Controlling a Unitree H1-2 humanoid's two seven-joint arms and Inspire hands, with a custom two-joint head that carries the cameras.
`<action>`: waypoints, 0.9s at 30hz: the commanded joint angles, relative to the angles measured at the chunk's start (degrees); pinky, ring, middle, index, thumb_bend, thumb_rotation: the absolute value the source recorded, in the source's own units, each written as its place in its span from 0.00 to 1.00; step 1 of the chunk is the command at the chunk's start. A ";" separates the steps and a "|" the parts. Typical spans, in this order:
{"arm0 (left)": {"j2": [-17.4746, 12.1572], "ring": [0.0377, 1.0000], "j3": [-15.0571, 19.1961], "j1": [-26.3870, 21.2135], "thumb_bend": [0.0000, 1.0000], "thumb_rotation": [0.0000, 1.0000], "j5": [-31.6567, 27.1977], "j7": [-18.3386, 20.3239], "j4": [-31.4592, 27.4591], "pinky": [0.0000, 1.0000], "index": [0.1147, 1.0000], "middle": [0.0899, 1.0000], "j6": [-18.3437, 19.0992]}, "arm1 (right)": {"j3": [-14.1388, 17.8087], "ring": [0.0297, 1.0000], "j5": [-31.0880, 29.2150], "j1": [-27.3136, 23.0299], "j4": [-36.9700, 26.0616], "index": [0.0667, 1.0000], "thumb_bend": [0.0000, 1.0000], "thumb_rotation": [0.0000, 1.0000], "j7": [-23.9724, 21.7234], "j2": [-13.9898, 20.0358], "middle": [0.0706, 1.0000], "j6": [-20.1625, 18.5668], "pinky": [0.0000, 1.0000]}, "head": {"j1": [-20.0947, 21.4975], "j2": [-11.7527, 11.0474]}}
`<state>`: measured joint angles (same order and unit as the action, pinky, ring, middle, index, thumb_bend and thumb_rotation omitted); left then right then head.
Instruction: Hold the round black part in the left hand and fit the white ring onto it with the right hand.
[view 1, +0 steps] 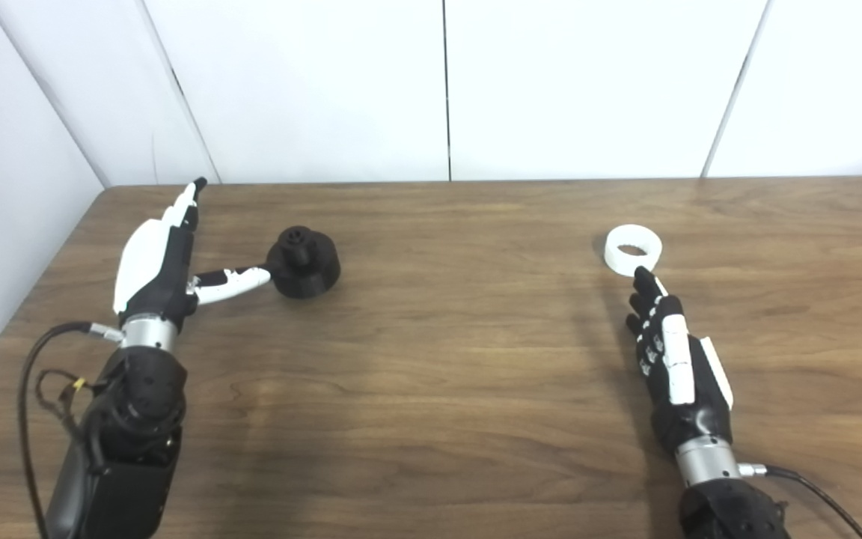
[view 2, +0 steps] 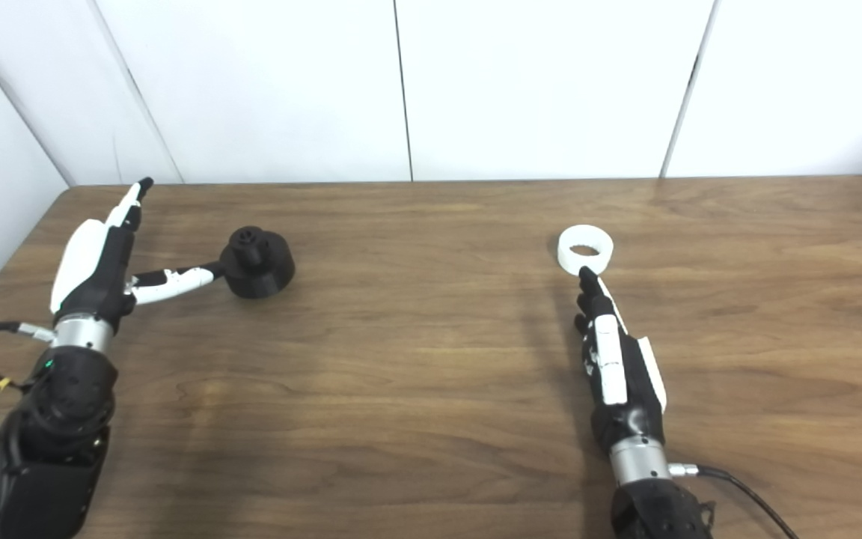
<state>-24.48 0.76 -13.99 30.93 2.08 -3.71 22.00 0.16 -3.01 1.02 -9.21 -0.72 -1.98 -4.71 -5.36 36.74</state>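
While the left hand (view 1: 158,266) was spread, thumb short of the black part (view 1: 302,262), the right hand's (view 1: 674,367) straight fingers hovered short of the ring (view 1: 632,250).

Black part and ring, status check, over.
Left hand open, thumb tip short of the round black part, no grasp. Right hand open, fingertips short of the white ring, not holding. Both parts on the table, far apart; nothing between.

It looked like a lab or test bench set-up. A bare wooden table (view 1: 431,419) stood pushed into a corner of plain white panelled walls (view 1: 311,82), the panel seams running down to its far edge. Cables on the left arm hung over the near left corner of the table.
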 commanded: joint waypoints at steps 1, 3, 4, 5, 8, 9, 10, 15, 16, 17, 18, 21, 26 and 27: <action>-3.03 1.00 -0.62 -4.39 0.99 0.41 1.76 -0.24 1.55 0.93 1.00 1.00 -1.68 | -0.23 0.98 0.24 -0.75 -0.11 0.94 0.59 1.00 0.32 -0.59 0.98 1.98 0.99 | -0.03 0.06; -3.48 1.00 -1.36 -5.54 1.00 0.41 1.69 0.11 3.33 0.94 1.00 1.00 -1.87 | -0.28 0.98 0.01 -0.72 -0.39 0.93 0.58 1.00 0.33 -0.63 0.97 1.87 0.98 | -0.02 0.07; -3.81 1.00 -1.92 -6.33 1.00 0.40 1.69 0.47 4.50 0.95 0.99 1.00 -1.98 | -0.29 0.98 0.04 -0.67 -0.58 0.93 0.57 1.00 0.50 -0.70 0.97 1.78 0.98 | 0.14 0.05; -4.09 1.00 -2.36 -7.06 1.00 0.39 1.53 0.95 5.53 0.95 0.99 1.00 -2.06 | -0.32 0.98 0.14 -0.65 -0.73 0.93 0.58 1.00 0.62 -0.69 0.97 1.73 0.98 | 0.21 0.07; -4.80 1.00 -3.37 -8.98 1.00 0.39 0.46 2.42 8.25 0.95 0.98 1.00 -2.58 | -0.38 0.98 0.40 -0.68 -0.66 0.93 0.58 1.00 0.64 -0.31 0.97 2.33 0.99 | 0.28 0.12; -4.96 1.00 -3.53 -9.55 1.00 0.40 -0.10 3.06 9.13 0.95 0.98 1.00 -2.69 | -0.38 0.98 0.40 -0.66 -0.68 0.93 0.57 1.00 0.69 -0.27 0.97 2.42 0.98 | 0.30 0.08; -5.11 1.00 -3.68 -9.99 1.00 0.40 -0.54 3.51 9.84 0.95 0.97 1.00 -2.91 | -0.38 0.98 0.34 -0.63 -0.70 0.93 0.56 1.00 0.73 -0.26 0.97 2.44 0.98 | 0.35 0.12; -5.40 1.00 -4.73 -11.28 1.00 0.40 -1.03 5.77 10.96 0.94 0.96 1.00 -2.21 | -0.40 0.98 0.06 -0.41 -0.84 0.93 0.57 1.00 0.77 -0.23 0.97 2.33 0.99 | 0.50 0.23; -5.53 1.00 -4.95 -11.50 1.00 0.39 -1.25 6.24 11.19 0.94 0.96 1.00 -2.49 | -0.45 0.98 0.11 -0.36 -0.96 0.93 0.57 1.00 0.75 -0.21 0.97 2.27 0.98 | 0.52 0.25; -5.65 1.00 -5.11 -11.63 1.00 0.38 -1.43 6.50 11.36 0.95 0.96 1.00 -2.78 | -0.49 0.98 0.16 -0.33 -1.05 0.93 0.57 1.00 0.75 -0.20 0.97 2.21 0.98 | 0.52 0.25; -5.76 1.00 -5.39 -11.82 1.00 0.39 -1.63 7.47 11.13 0.95 0.96 1.00 -2.17 | -0.44 0.97 0.12 -0.26 -1.23 0.93 0.58 1.00 0.86 -0.29 0.97 1.93 0.98 | 0.58 0.29; -6.18 1.00 -5.91 -11.78 1.00 0.43 -2.60 10.00 9.66 0.96 0.95 1.00 -1.64 | -0.47 0.97 0.37 -0.16 -1.40 0.93 0.57 1.00 0.98 -0.23 0.97 1.87 0.97 | 0.55 0.41; -6.32 1.00 -5.97 -11.56 1.00 0.43 -3.63 12.77 7.73 0.96 0.95 0.99 -0.68 | -0.33 0.98 0.16 -0.14 -1.40 0.94 0.57 1.00 1.13 -0.33 0.97 1.62 0.98 | 0.54 0.53; -6.42 1.00 -6.10 -11.56 1.00 0.43 -3.72 13.18 7.55 0.95 0.95 0.99 -0.55 | -0.31 0.98 0.13 -0.17 -1.19 0.94 0.57 1.00 1.10 -0.30 0.97 1.79 0.98 | 0.57 0.53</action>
<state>-28.56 -5.74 -22.50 27.18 15.14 6.04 21.78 0.00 -2.97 1.11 -9.41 0.42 -1.97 -4.54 -4.75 37.18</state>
